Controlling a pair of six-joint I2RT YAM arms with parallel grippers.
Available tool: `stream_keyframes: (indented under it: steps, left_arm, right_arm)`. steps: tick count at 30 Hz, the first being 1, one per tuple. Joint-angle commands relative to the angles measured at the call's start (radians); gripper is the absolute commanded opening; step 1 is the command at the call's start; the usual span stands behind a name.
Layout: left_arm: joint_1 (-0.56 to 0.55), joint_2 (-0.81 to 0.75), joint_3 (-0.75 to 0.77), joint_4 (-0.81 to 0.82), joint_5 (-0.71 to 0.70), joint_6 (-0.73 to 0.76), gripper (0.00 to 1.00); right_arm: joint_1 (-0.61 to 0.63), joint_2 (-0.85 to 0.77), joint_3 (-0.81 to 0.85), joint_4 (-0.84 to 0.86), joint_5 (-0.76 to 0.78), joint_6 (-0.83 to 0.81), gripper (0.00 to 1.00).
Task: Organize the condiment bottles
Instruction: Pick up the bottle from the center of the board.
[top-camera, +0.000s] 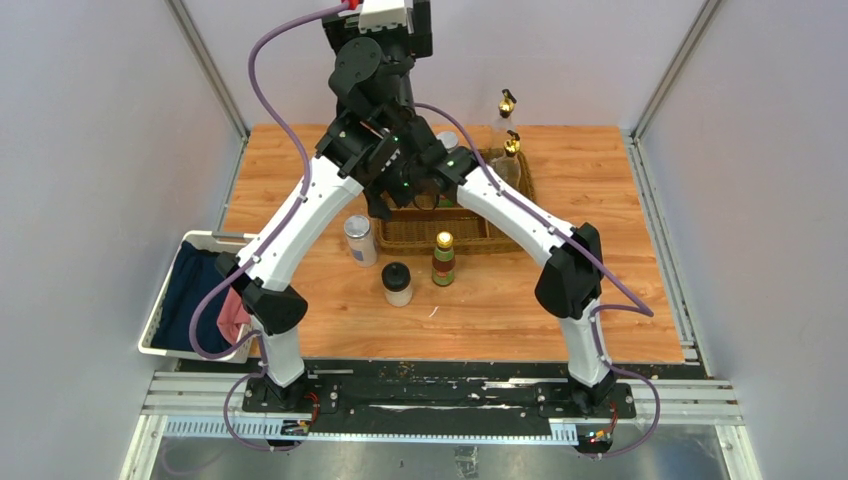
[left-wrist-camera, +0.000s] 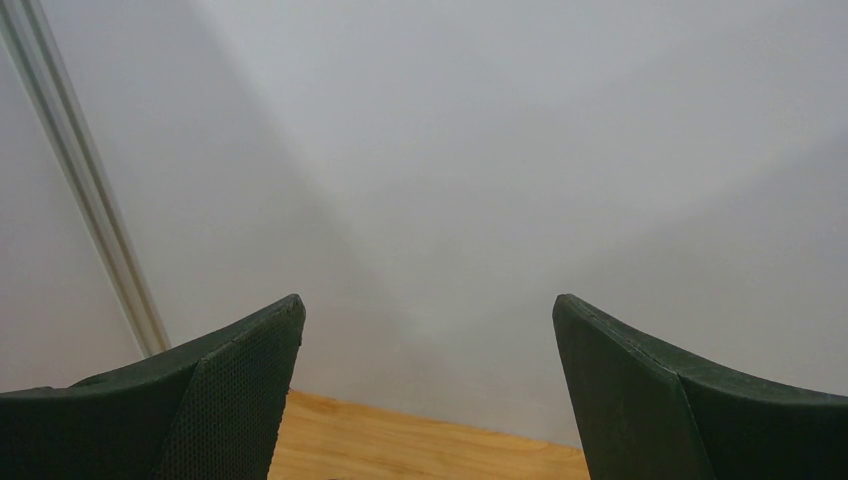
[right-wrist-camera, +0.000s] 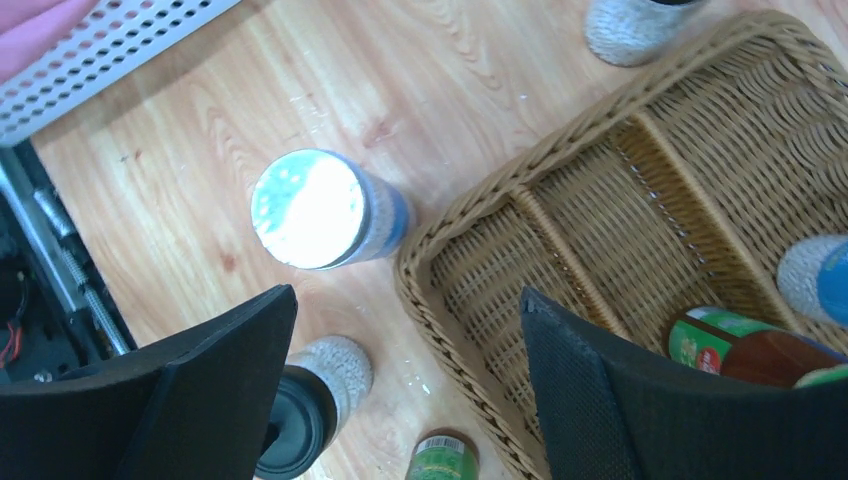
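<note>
— Wood-grain tabletop (top-camera: 600, 300), pale walls on three sides. What do we have loose nearest us?
— Three of the condiment bottles stand outside the wicker tray (top-camera: 470, 238): a black-lidded jar (top-camera: 398, 283), a red-and-green sauce bottle (top-camera: 443, 258) just beside it, and a silver-lidded shaker (top-camera: 360, 240) by the tray's left corner. We'd judge they are waiting their turn.
— And our right gripper (right-wrist-camera: 410, 295)?
— Its jaws are apart with nothing between them, and it hangs over the tray's near-left corner. A second sauce bottle (right-wrist-camera: 745, 350) sits in a compartment below, so we'd guess that slot is meant for the pair.
— Our left gripper (left-wrist-camera: 428, 310)?
— It is spread wide and empty, pointed at the back wall, away from the bottles. We think that leaves the right arm room to work.
— Farther back?
— One gold-spouted cruet (top-camera: 512, 150) is at the tray's far right corner; we can't tell whether it is inside. Another cruet (top-camera: 507, 105) stands beyond it on the table.
</note>
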Motion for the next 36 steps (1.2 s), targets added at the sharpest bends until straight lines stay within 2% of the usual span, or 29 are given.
stream_keyframes:
  steps: [1, 13, 36]
  left_arm:
    - [-0.011, -0.020, -0.014, 0.023, -0.012, -0.007, 1.00]
    - [-0.016, -0.034, -0.029, 0.021, 0.000, -0.009, 1.00]
    - [-0.039, -0.068, -0.068, 0.018, 0.048, -0.015, 1.00]
  right_arm:
    - [0.051, -0.038, -0.022, -0.055, -0.072, -0.040, 0.89]
    - [0.122, 0.024, -0.010, -0.061, -0.107, -0.071, 0.93]
    - [0.128, 0.181, 0.118, -0.096, -0.097, -0.129, 0.96]
